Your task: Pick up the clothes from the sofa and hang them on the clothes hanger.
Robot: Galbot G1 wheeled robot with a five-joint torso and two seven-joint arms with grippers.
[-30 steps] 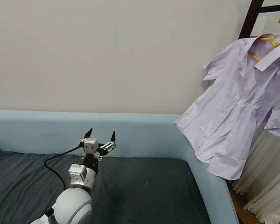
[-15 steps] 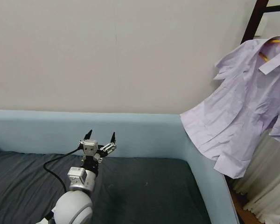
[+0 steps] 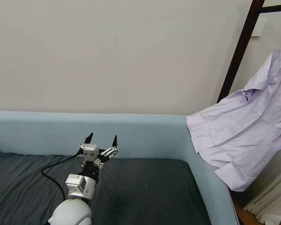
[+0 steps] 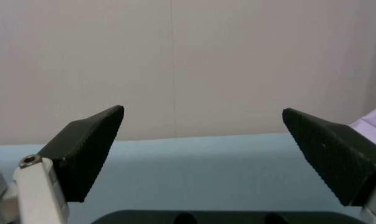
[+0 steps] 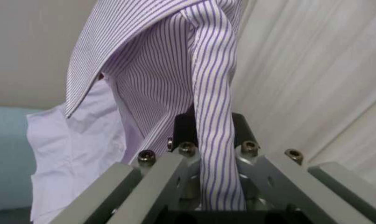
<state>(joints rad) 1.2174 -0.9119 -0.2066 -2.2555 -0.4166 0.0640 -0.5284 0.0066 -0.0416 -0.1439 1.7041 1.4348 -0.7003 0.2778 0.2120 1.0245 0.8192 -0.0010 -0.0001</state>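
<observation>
A lilac striped shirt (image 3: 253,126) hangs in the air at the right, past the end of the sofa and in front of a dark rack post (image 3: 236,58). Seen from the right wrist, a fold of the shirt (image 5: 156,70) runs down between the fingers of my right gripper (image 5: 209,126), which is shut on it. My left gripper (image 3: 101,138) is raised over the dark seat near the sofa back, open and holding nothing. The left wrist view shows the left gripper (image 4: 200,114) with its two black fingers (image 4: 88,149) far apart.
The light blue sofa (image 3: 131,131) with a dark grey seat cushion (image 3: 145,187) spans the lower picture below a plain wall. A pale curtain (image 3: 271,201) hangs at the lower right behind the shirt, and the same curtain (image 5: 312,70) appears beside my right gripper.
The shirt has swung to the right and its top, with the yellow hanger, has gone past the picture's edge, uncovering the rack post. The left arm has barely moved.
</observation>
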